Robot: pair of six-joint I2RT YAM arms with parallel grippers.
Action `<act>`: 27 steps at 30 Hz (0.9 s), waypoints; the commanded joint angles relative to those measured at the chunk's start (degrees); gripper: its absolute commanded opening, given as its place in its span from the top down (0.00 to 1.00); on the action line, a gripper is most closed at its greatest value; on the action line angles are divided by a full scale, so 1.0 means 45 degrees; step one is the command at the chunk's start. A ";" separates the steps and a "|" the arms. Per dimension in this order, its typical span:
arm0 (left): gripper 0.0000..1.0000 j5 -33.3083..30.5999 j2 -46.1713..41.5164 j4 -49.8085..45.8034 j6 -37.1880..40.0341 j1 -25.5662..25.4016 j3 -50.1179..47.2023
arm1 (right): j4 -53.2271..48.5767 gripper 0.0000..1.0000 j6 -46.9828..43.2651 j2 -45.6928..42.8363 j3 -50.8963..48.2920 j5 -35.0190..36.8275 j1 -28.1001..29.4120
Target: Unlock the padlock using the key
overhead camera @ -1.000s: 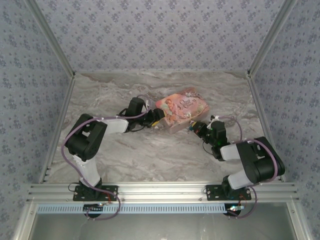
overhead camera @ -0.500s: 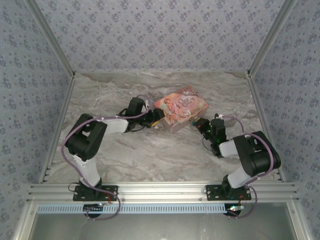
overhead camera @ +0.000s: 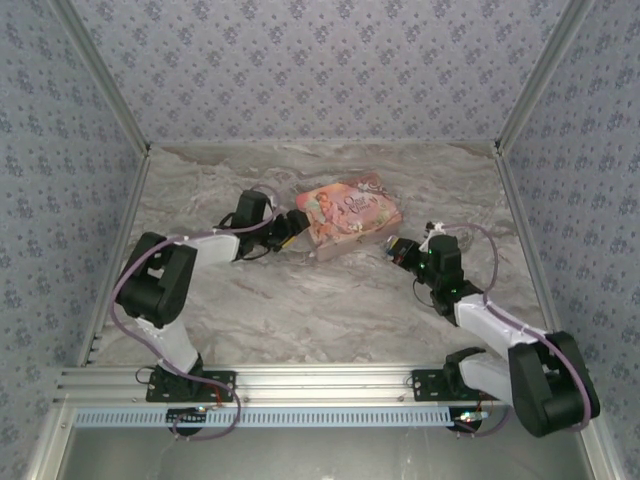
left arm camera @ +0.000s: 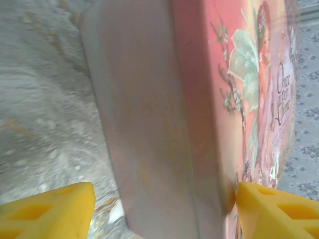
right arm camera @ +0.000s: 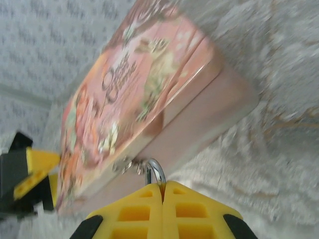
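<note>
The left arm (overhead camera: 165, 285) reaches in from the box's left. The left jaws stand wide apart around the short left end of the box (overhead camera: 350, 212). In the wrist view one yellow fingertip (left arm camera: 271, 211) touches the lid's edge. The other (left arm camera: 52, 211) sits just off the side wall, a sliver of bench showing between.

The box is flat and glossy pink with rounded corners, a printed lid and plain pale walls. It lies toward the back of the marble-patterned bench (overhead camera: 300, 310), with open room in front of it.

The padlock (right arm camera: 156, 162) is off the box's near side wall, its thin curved metal shackle clear of the small clasp. Its body is hidden by the fingers. The right jaws are pressed together on the shackle's leg, which runs into the seam between them. The right arm (overhead camera: 500, 330) comes in from the box's right.

Grey flowered walls (overhead camera: 320, 60) stand behind and to both sides, well apart from the box.
</note>
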 commanded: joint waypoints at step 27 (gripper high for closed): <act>0.04 -0.1424 -0.8743 -0.4670 0.2991 0.3970 -0.2812 | -0.8915 0.49 -0.3976 0.1034 0.3852 0.1880 0.3486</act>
